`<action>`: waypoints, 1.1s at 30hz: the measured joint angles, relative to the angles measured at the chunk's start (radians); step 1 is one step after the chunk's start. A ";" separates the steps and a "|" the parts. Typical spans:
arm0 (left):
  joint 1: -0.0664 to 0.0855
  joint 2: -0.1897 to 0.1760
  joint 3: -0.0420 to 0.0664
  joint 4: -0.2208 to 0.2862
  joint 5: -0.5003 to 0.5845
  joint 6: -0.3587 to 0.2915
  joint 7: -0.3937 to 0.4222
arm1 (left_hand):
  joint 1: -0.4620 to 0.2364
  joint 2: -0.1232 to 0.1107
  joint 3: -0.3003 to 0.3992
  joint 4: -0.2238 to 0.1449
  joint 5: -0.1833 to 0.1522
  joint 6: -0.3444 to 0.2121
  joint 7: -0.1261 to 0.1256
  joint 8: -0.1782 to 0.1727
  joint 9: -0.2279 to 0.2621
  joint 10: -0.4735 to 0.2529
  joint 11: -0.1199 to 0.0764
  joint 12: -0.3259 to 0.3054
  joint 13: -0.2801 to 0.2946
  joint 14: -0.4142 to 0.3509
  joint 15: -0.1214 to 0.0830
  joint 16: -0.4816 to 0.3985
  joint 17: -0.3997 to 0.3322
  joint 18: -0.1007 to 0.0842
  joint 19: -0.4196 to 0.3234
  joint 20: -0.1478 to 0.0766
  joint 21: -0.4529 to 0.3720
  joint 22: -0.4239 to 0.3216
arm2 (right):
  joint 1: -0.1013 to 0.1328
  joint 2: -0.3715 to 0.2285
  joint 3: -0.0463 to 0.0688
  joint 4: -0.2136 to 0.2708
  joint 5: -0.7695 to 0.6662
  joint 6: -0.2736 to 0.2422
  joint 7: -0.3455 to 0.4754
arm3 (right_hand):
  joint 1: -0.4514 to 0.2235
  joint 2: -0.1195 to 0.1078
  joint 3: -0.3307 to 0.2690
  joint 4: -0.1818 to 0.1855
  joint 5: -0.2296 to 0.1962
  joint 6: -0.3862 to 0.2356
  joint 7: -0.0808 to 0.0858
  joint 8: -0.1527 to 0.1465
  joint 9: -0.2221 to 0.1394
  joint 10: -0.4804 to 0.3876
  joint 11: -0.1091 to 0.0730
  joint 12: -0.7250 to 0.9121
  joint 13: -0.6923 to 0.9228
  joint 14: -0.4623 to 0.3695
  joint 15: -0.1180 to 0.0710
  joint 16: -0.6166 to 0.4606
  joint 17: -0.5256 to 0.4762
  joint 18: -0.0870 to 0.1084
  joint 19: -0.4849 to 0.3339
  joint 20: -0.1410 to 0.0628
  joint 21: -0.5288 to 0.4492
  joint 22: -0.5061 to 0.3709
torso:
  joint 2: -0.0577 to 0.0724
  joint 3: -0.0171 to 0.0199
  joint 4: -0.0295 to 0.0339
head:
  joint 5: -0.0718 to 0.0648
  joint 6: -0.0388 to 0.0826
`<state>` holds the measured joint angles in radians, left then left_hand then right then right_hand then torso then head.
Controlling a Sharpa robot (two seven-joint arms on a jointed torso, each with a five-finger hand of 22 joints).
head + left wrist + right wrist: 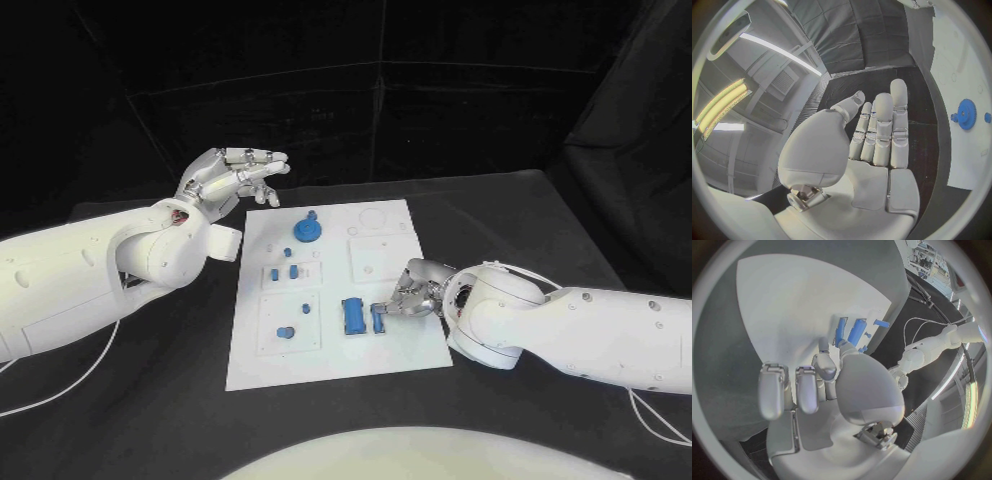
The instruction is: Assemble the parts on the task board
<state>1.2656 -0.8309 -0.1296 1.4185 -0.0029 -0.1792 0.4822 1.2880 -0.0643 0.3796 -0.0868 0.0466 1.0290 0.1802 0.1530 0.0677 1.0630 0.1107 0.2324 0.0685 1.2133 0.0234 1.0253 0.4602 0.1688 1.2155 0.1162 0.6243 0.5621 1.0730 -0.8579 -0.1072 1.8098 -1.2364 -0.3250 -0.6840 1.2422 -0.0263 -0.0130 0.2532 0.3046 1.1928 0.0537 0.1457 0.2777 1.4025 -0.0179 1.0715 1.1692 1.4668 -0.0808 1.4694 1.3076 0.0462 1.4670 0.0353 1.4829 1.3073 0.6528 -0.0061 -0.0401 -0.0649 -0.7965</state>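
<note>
The white task board [329,345] lies mid-table. My right hand [414,293] reaches over its right edge and has its thumb tip at a slim blue part [381,319], not pinching it, right beside a larger blue block [352,316]. The right wrist view shows the slim blue part [840,334] at the fingertips, next to the block [857,331]. A blue gear [307,229] stands near the board's far end, also seen as the gear [966,114] in the left wrist view. My left hand [231,180] hangs raised off the board's far left corner, fingers spread, holding nothing.
Small blue pieces sit in the board's left column: a pair [284,271], one [304,307] below, and a round one [284,332] nearer me. Pale empty recesses [374,258] lie on the board's right half. A white cable [58,390] trails on the black table at the left.
</note>
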 measured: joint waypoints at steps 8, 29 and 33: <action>0.000 0.003 0.000 -0.002 0.000 0.000 0.000 | 0.000 0.000 0.000 0.000 0.000 0.000 0.000 0.000 0.000 0.000 0.000 0.000 0.000 0.000 0.000 0.000 0.000 0.000 0.000 0.000 0.000 0.000 | 0.002 0.007 0.002 -0.015 -0.009 -0.002 0.015 | 0.060 0.013 -0.004 -0.042 -0.107 -0.004 0.004 0.004 0.003 0.000 0.000 -0.004 0.002 0.000 0.000 0.000 0.000 0.000 0.000 0.000 0.000 0.000 | 0.000 -0.0001 0.0010 | -0.002 0.002; 0.000 -0.001 0.000 -0.001 0.000 0.000 -0.001 | 0.000 0.000 -0.003 -0.003 0.000 0.000 0.000 0.004 0.000 0.000 0.000 0.004 0.000 0.000 0.000 0.000 0.000 0.000 0.000 0.000 0.000 0.000 | 0.004 0.018 0.005 -0.018 -0.029 0.007 0.040 | 0.138 0.010 -0.003 -0.114 -0.165 -0.007 0.000 0.008 0.006 0.000 0.000 -0.008 0.008 0.000 0.000 0.000 0.000 0.000 -0.004 -0.004 0.000 0.000 | 0.001 -0.0005 0.0011 | 0.000 -0.004; 0.000 -0.001 0.000 -0.001 0.000 0.000 -0.001 | 0.000 0.000 -0.003 -0.003 0.000 0.000 0.000 0.004 0.000 0.000 0.000 0.004 0.000 0.000 0.000 0.000 0.000 0.000 0.000 0.000 0.000 0.000 | 0.003 0.012 0.003 -0.016 -0.041 -0.006 0.059 | 0.138 0.009 -0.007 -0.116 -0.168 -0.025 0.009 0.004 0.004 -0.001 0.001 -0.032 -0.005 0.000 0.000 0.000 0.000 0.000 -0.004 -0.004 -0.001 0.001 | 0.001 -0.0004 0.0003 | -0.001 -0.004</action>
<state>1.2656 -0.8321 -0.1296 1.4175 -0.0029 -0.1789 0.4811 1.2880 -0.0643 0.3767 -0.0897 0.0466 1.0290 0.1802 0.1568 0.0677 1.0630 0.1107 0.2362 0.0685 1.2133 0.0234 1.0253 0.4603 0.1689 1.2155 0.1162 0.6243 0.5624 1.0762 -0.8460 -0.1044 1.7941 -1.2776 -0.3305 -0.6253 1.3805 -0.0168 -0.0200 0.1373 0.1363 1.1674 0.0631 0.1494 0.2817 1.4019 -0.0174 1.0395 1.1644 1.4668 -0.0807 1.4694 1.3074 0.0462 1.4635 0.0318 1.4815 1.3081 0.6536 -0.0065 -0.0398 -0.0659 -0.8005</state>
